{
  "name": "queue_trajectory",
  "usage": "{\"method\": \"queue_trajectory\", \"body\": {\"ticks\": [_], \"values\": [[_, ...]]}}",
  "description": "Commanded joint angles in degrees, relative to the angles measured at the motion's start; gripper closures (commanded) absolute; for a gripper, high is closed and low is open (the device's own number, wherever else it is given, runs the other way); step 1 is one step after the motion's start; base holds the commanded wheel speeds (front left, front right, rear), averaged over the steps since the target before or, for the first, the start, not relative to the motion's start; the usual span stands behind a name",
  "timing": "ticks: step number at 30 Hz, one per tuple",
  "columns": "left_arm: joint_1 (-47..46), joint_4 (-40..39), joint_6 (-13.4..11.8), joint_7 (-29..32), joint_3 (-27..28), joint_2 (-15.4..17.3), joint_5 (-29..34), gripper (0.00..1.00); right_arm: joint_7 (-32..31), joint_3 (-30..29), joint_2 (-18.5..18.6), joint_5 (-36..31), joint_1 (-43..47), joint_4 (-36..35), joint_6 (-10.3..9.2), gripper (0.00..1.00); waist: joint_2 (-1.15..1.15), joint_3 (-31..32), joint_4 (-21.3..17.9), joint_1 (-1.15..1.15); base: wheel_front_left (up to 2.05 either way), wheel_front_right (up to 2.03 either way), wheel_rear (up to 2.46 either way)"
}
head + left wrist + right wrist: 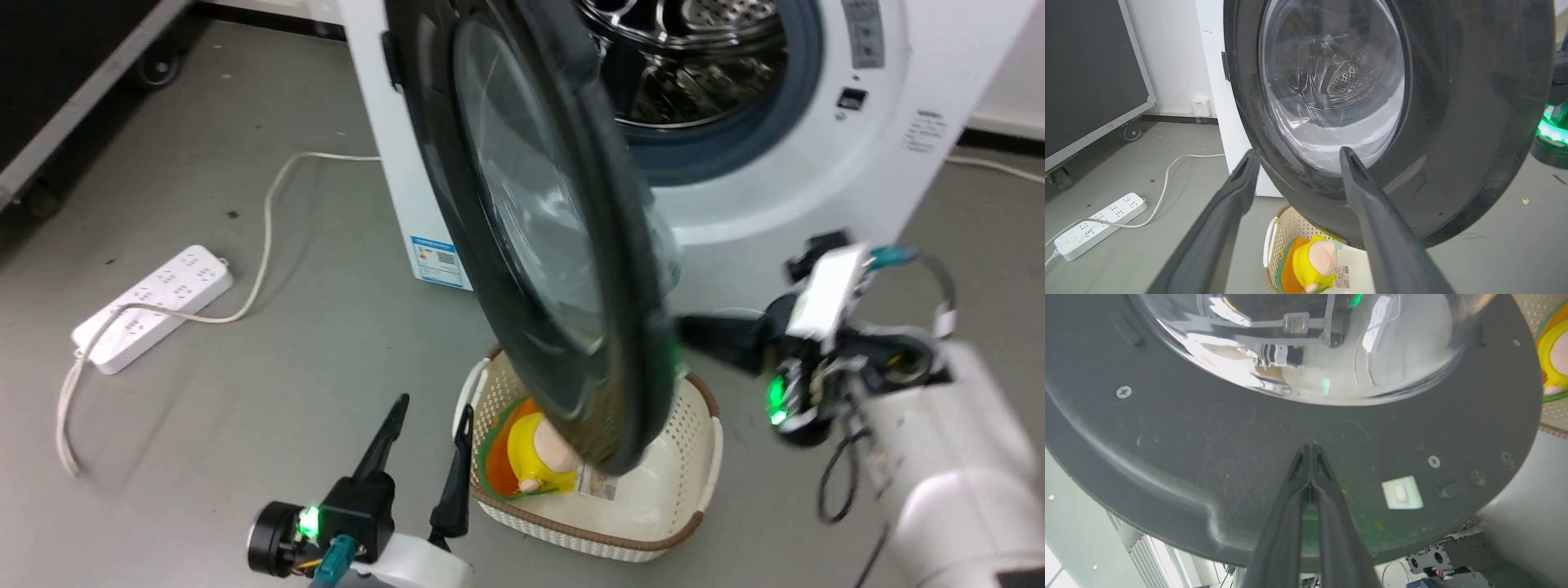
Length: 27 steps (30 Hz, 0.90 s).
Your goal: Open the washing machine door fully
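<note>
The white washing machine (816,196) stands at the top, its steel drum (694,65) exposed. The washing machine door (531,204) is swung out with its rim towards me, a glossy black disc with a clear glass bowl. My right gripper (687,331) reaches in from the right. In the right wrist view it (1310,448) is shut, its tips touching the dark inner face of the door (1208,437) just below the glass. My left gripper (433,420) stands open low at the left, holding nothing. Its spread fingers (1298,155) point at the door's outer face (1453,122), apart from it.
A cream basket (706,425) holding a yellow plush toy (535,453) sits on the floor under the door's lower rim. A white power strip (155,306) and its cable lie on the grey floor at the left. A black wheeled case (49,82) stands far left.
</note>
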<state>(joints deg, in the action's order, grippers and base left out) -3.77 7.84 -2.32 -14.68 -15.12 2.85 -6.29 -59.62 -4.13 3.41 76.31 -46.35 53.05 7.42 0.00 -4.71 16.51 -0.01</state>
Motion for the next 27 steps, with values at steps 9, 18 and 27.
{"method": "queue_trajectory", "body": {"ticks": [9, 18, 27], "values": [[1.84, 0.06, 0.27, -0.32, -0.4, 0.09, -0.73, 0.0, 9.65, 21.46, -0.53, 17.28, 7.81, -6.29, 0.07, 1.0, 0.0, 1.24, 3.34, 0.01, 0.0, 0.0, 0.0], [2.82, -0.32, -0.06, -0.32, 1.72, 0.15, -0.72, 0.0, 18.12, 28.25, -0.39, 21.56, 7.29, -5.32, 0.07, 1.0, 0.0, 2.59, 2.47, 0.01, 0.0, 0.0, 0.0], [4.57, -0.32, 1.69, -0.32, 5.55, 1.07, -2.18, 0.0, 47.38, 29.83, 13.04, 0.18, 13.66, -25.82, 0.07, 0.0, 0.0, 6.78, -3.87, 0.01, 0.0, 0.0, 0.0]]}}
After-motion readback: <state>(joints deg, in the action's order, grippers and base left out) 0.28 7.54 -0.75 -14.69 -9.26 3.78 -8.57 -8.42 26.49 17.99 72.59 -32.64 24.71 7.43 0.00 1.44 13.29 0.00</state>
